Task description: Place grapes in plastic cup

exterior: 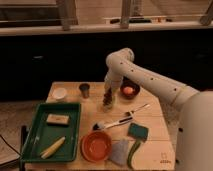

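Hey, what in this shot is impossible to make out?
- Gripper, camera view: low over the table's middle; whether it holds grapes is too blurred.
- Clear plastic cup: not discernible beneath the gripper.
- Dark bowl: orange contents unidentifiable.
- White robot body: cropped by the right edge.

Gripper [108, 95] over pale matt wood table [155, 117] — glossy orange bowl [96, 145], green plastic tray [32, 141]

Green tray [30, 145] — beside it an orange bowl [96, 145], sponge [137, 131].
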`<state>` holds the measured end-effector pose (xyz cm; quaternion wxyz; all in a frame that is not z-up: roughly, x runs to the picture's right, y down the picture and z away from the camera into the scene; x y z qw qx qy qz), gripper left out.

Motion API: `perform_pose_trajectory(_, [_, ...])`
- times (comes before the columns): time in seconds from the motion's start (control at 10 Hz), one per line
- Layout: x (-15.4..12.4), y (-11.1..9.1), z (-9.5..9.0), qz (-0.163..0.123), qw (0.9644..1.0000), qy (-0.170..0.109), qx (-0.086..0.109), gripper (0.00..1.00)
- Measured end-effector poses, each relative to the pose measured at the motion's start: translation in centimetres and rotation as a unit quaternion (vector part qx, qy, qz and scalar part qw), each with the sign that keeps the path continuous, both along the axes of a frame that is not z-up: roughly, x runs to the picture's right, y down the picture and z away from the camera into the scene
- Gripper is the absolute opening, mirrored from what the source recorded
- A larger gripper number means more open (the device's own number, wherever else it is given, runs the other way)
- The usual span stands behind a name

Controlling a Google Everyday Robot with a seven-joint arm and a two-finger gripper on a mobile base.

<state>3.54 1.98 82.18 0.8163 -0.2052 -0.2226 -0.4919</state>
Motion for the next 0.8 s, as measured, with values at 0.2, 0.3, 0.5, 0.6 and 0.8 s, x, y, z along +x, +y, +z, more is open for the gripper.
perform_pose_trajectory(0.2, [-0.4,0.1,0.3,-0.011,0.9999,0.004,-0.003,0.28])
perform_pose_trajectory(0.3, [-0.5,0.4,0.6,-0.013,0.9999,0.006,-0.006,0.38])
perform_pose_trajectory(0.5, [-0.4,1.0,0.9,-0.017,0.9997,0.012,-0.010,0.56])
perform_pose_trajectory(0.6, [-0.5,1.4,1.1,-0.018,0.9997,0.013,-0.012,0.68])
perform_pose_trajectory(0.8, [-0.4,1.8,1.3,-0.020,0.9996,0.015,-0.011,0.80])
